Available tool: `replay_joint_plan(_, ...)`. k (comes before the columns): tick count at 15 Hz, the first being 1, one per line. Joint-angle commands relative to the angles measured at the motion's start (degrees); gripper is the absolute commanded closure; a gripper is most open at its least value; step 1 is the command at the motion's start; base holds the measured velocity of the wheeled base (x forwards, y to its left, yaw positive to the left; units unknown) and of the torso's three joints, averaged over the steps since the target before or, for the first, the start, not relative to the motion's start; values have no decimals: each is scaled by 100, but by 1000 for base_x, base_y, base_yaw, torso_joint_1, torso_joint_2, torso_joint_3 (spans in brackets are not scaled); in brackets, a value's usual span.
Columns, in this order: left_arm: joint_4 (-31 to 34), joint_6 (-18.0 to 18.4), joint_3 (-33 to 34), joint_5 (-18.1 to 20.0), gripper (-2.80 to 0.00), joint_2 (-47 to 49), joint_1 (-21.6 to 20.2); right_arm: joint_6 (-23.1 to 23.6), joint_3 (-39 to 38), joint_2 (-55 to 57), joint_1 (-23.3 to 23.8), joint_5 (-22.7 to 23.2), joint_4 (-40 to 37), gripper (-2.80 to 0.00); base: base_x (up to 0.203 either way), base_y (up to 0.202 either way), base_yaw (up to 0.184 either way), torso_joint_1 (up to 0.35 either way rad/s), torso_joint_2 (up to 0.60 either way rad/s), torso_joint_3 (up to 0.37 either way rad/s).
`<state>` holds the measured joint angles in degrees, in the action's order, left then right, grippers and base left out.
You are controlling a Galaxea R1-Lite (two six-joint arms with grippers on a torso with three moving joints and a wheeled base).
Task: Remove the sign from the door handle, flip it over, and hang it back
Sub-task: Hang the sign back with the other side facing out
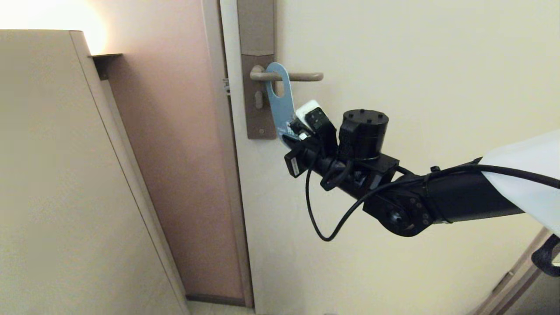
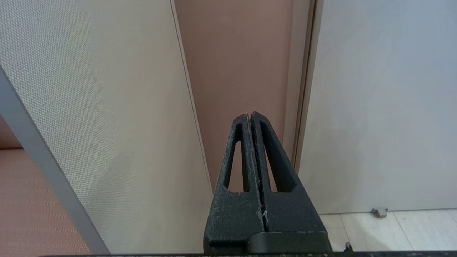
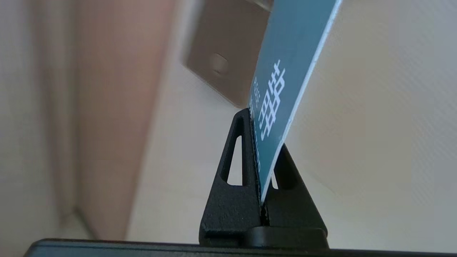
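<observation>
Cream door (image 1: 415, 65) behind — right gripper (image 1: 294, 131) clamps sign (image 1: 280, 103) on door handle (image 1: 302, 77).

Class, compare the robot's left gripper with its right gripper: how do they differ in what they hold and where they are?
The right gripper is shut on the sign, pinching its lower end; the left gripper is shut on nothing. The right gripper is raised just below the door handle, where the sign hangs; the left gripper is out of the head view, facing the door's lower part. Both have black slotted fingers.
</observation>
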<state>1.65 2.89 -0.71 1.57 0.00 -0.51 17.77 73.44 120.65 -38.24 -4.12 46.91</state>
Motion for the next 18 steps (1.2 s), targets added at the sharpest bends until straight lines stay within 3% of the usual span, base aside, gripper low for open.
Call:
replay_joint_plan(1,2,1,0,1,0,9,-2,-20,30,99,-107,-478,20,0,0,0,0,0,0,0)
replay_joint_plan(4,2,1,0,1,0,9,-2,-26,30,67,-114,-620,11,0,0,0,0,0,0,0)
replay_joint_plan(7,2,1,-3,2,0,9,-2,-78,24,18,-122,-1292,-183,0,0,0,0,0,0,0)
replay_joint_plan(13,2,1,0,1,0,9,-2,-72,87,-129,-278,-2130,-773,0,0,0,0,0,0,0)
replay_joint_plan(18,2,1,0,1,0,9,-2,-55,197,-154,-581,-2172,-806,0,0,0,0,0,0,0)
